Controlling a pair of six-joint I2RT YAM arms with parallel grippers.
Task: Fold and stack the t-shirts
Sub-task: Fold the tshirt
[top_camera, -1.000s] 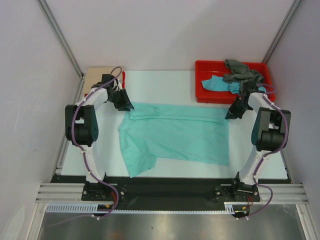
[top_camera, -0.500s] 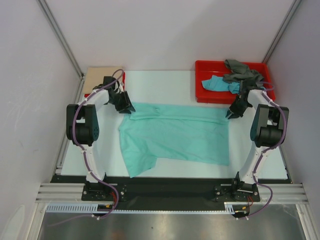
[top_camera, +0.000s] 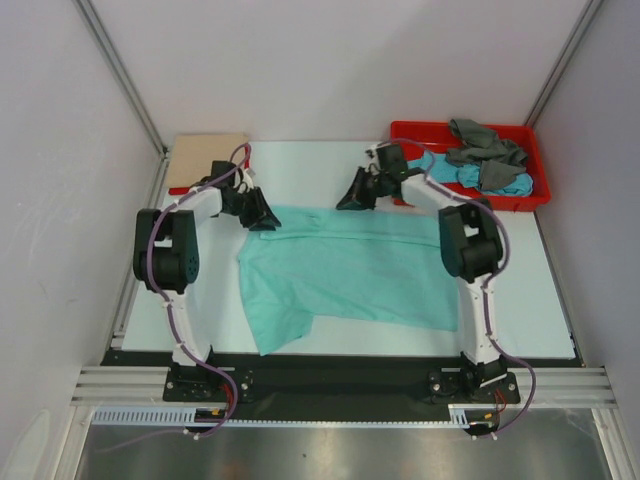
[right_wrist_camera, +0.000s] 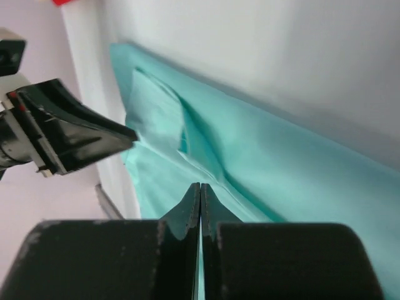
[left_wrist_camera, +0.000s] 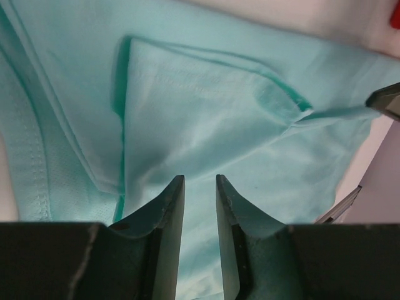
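Top-down view of a two-armed robot cell. Nearest the viewer lies a brushed metal shelf (top_camera: 320,450), then a black rail (top_camera: 330,372) where both arm bases are bolted. Beyond it stretches a white table (top_camera: 560,300).

A mint-green t-shirt (top_camera: 350,265) lies spread flat across the middle of the table. One sleeve reaches toward the near left, and a small flap is folded over at the far left corner.

The left gripper (left_wrist_camera: 200,182) hangs low over that far left corner. Its fingers stand a narrow gap apart, with nothing between them.

The right arm bends across the table, so the right gripper (right_wrist_camera: 200,187) sits at the middle of the shirt's far edge. Its fingers are pressed together. Whether any cloth is nipped between them cannot be told.

Further back on the right, a red tray (top_camera: 500,205) holds a crumpled turquoise-blue t-shirt (top_camera: 450,168) and a grey t-shirt (top_camera: 485,145), the grey spilling over the far rim. In the far left corner rests a flat, rectangular beige board.

Plain pale walls (top_camera: 330,60) enclose the table on three sides. Aluminium struts (top_camera: 120,75) run up the back corners.
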